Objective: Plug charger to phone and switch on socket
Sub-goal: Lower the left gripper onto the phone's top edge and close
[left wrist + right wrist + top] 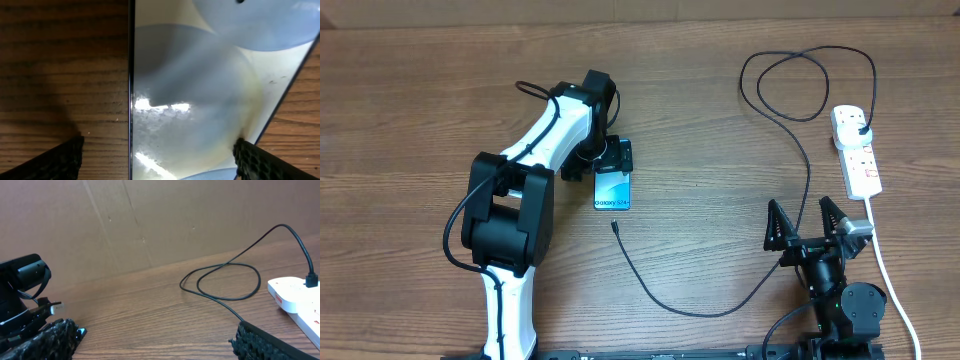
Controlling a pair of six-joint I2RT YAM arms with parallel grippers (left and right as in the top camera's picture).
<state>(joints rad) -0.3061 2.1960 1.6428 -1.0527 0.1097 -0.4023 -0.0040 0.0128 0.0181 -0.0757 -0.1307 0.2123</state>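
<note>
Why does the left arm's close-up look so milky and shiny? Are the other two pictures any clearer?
Left wrist: the phone fills about half the frame, too close to focus, its screen showing white glare patches. Overhead: evenly lit and sharp, with soft shadows only. Right wrist: the charger cable is crisp; the near fingers are dark and soft.

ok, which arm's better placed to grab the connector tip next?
Left, probably: left claw, open, is over the phone, with the connector tip just beside it. The right claw sits far off, near the socket.
</note>
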